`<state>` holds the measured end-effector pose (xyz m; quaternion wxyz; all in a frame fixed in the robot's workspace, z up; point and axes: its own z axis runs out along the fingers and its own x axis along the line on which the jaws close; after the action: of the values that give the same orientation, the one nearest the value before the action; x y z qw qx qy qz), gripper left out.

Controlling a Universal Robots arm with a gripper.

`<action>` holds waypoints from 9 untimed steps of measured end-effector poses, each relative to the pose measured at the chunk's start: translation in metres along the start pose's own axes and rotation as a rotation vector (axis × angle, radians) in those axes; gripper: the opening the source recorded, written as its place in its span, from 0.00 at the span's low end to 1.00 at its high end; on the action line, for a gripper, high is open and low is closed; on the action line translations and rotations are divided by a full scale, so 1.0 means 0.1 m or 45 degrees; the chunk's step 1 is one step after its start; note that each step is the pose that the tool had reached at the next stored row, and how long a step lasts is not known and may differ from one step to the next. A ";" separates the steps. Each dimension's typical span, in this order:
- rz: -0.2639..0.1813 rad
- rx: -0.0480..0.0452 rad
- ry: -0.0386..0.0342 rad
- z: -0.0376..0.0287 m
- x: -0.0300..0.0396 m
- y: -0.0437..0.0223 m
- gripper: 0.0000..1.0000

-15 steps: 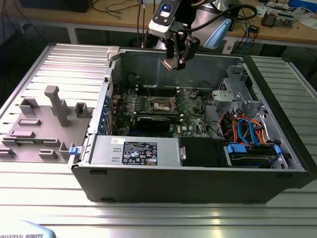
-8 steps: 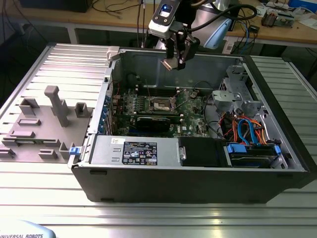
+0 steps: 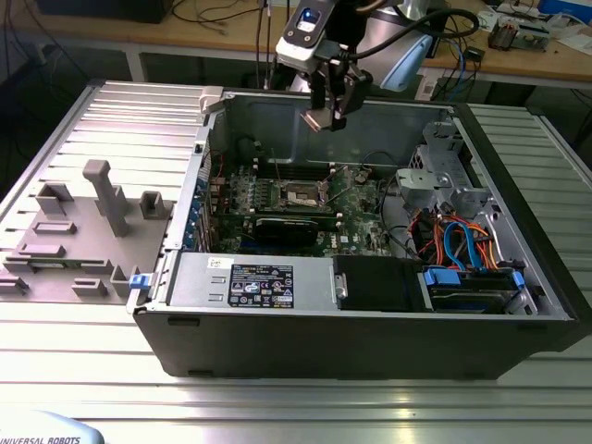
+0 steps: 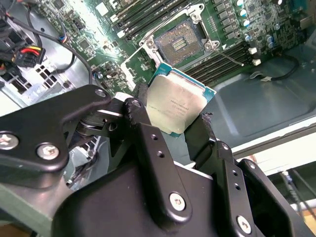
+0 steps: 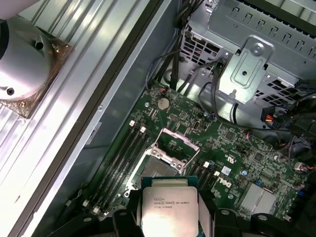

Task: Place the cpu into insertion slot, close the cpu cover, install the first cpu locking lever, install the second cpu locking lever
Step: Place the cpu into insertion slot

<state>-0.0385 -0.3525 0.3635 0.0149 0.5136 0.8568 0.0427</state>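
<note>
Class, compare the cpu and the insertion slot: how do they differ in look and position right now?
The cpu has a dull silver top; the insertion slot shows a dark centre. The cpu is clamped in the gripper, up off the green board; the insertion slot sits on that board, empty. Both are square.

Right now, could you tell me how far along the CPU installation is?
Done: the cpu is picked up, with the gripper shut on it. In hand: it hangs above the open computer case, over the green board. Left: the insertion slot is empty with its centre exposed, the cpu cover appears raised, not closed, and both lever steps remain.
</note>
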 end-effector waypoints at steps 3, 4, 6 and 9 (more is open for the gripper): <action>0.080 -0.001 -0.0081 0.024 0.000 -0.001 0.54; 0.103 -0.001 -0.0107 0.035 -0.001 -0.002 0.54; 0.134 -0.002 -0.0142 0.048 -0.001 -0.003 0.54; 0.165 -0.002 -0.0182 0.065 0.000 -0.004 0.54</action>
<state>-0.0384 -0.3523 0.3570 0.0186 0.5684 0.8215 0.0405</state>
